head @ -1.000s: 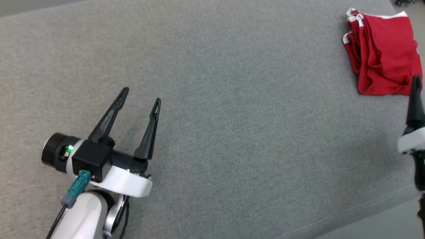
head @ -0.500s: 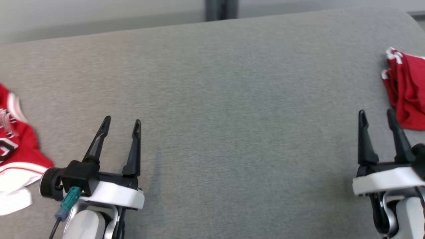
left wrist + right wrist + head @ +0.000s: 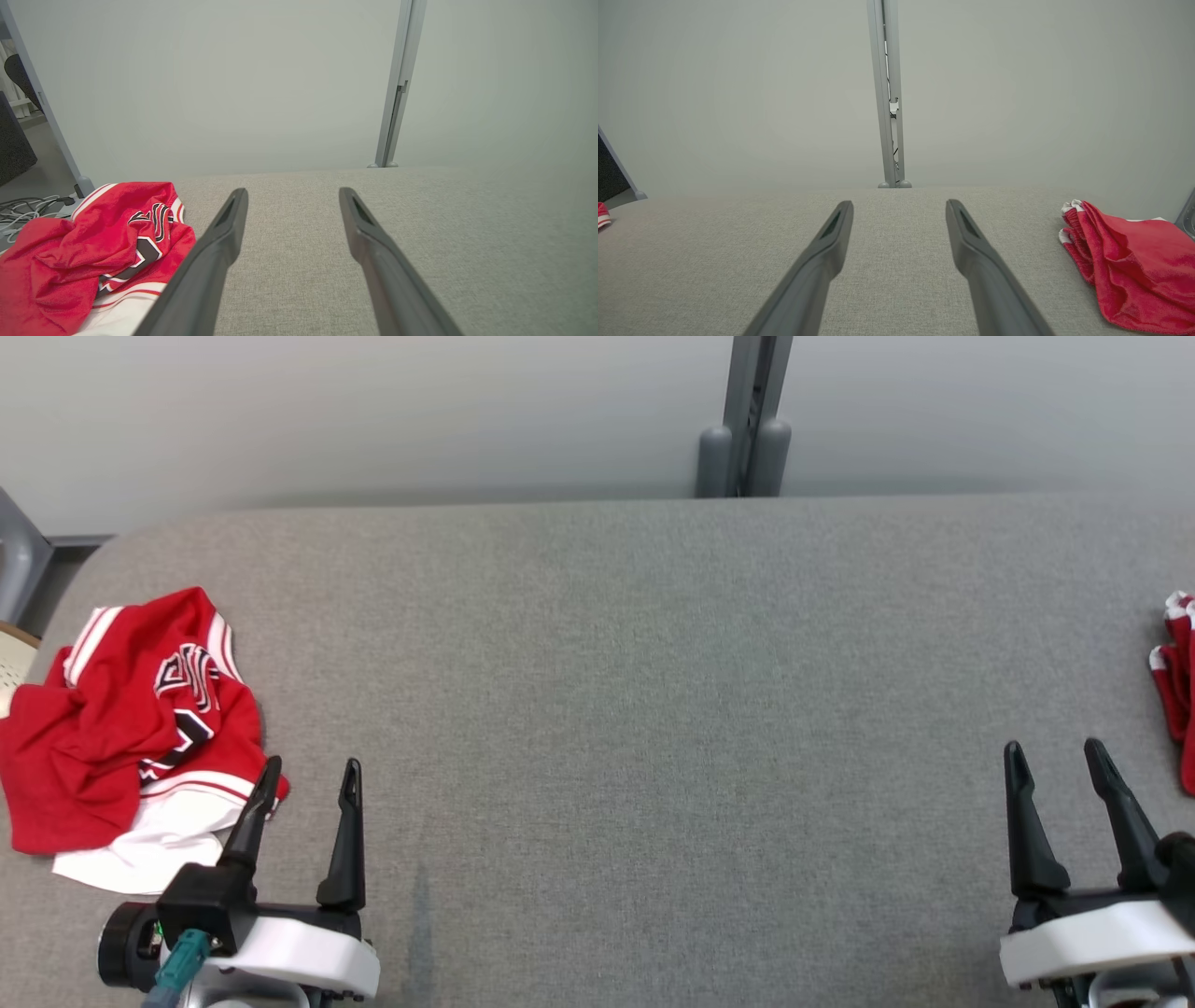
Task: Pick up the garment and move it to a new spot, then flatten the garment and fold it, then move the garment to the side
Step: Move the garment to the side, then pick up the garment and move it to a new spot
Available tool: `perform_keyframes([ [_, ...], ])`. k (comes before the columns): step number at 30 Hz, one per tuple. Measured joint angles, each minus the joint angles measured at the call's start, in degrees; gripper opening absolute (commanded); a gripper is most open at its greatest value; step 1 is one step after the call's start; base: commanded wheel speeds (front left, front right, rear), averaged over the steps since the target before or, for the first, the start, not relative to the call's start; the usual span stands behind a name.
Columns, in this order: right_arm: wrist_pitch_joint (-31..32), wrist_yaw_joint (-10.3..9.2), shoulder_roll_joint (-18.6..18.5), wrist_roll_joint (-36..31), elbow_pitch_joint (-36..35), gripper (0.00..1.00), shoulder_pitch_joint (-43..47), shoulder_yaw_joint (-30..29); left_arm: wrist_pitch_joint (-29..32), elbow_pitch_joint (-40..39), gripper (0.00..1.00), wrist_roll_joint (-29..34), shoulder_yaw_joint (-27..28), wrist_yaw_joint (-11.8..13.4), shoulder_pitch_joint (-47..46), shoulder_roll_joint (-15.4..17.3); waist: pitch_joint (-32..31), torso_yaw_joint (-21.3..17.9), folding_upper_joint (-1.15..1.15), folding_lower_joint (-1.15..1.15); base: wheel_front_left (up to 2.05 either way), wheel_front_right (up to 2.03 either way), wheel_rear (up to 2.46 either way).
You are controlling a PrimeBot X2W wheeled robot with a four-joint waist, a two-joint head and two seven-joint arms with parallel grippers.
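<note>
Pale wall [image 3: 373, 411], grey post [image 3: 747, 420]

The left pincer [image 3: 311, 770] and right pincer [image 3: 1052, 749] each have two long, tapering black fingers [image 3: 346, 840] with slotted tips, on a glossy white shell [image 3: 299, 957]. The left one carries a black block [image 3: 210, 896], a round black cap [image 3: 121, 947] and a teal plug [image 3: 182, 957].

The head camera looks down over the grey desk [image 3: 597, 709], with the post [image 3: 747, 429] at top centre. Both wrist cameras sit low and near the desk, facing that same post. With the head view, the left shares the crumpled jersey [image 3: 93, 242], the right the folded red cloth [image 3: 1134, 266].
</note>
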Motion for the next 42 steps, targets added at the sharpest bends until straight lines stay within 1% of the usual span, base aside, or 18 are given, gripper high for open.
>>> perform_keyframes([
  [13, 4.3, -0.01, 0.2, 0.1, -4.6, 1.0, 8.2, -0.2, 0.7, 0.1, 1.0, -0.6, -1.3, 0.1, 5.4, 0.1, -6.2, 0.9, 0.0, 0.0, 0.0, 0.0, 0.0],
  [19, 6.0, -0.01, 0.2, 0.8, -6.6, 1.0, 9.8, -0.8, 1.3, -0.2, 1.0, -1.0, -1.4, 0.3, 6.3, 0.5, -7.9, 1.3, 0.0, 0.0, 0.0, 0.0, 0.0],
  [35, 6.2, -0.01, 0.3, 1.3, -7.5, 1.0, 10.7, -1.3, 1.3, -0.2, 1.0, -1.6, -2.0, 0.8, 6.6, 1.1, -7.6, 1.3, 0.0, 0.0, 0.0, 0.0, 0.0],
  [40, 6.3, -0.01, 0.3, 1.2, -8.0, 1.0, 10.8, -1.7, 1.3, -0.2, 1.0, -2.0, -2.2, 0.9, 6.4, 0.9, -7.5, 2.3, 0.0, 0.0, 0.0, 0.0, 0.0],
  [42, 6.5, -0.01, 0.3, 1.1, -8.5, 1.0, 10.8, -1.6, 1.3, -0.2, 1.0, -2.1, -1.9, 1.3, 6.1, 0.7, -7.4, 3.1, 0.0, 0.0, 0.0, 0.0, 0.0],
])
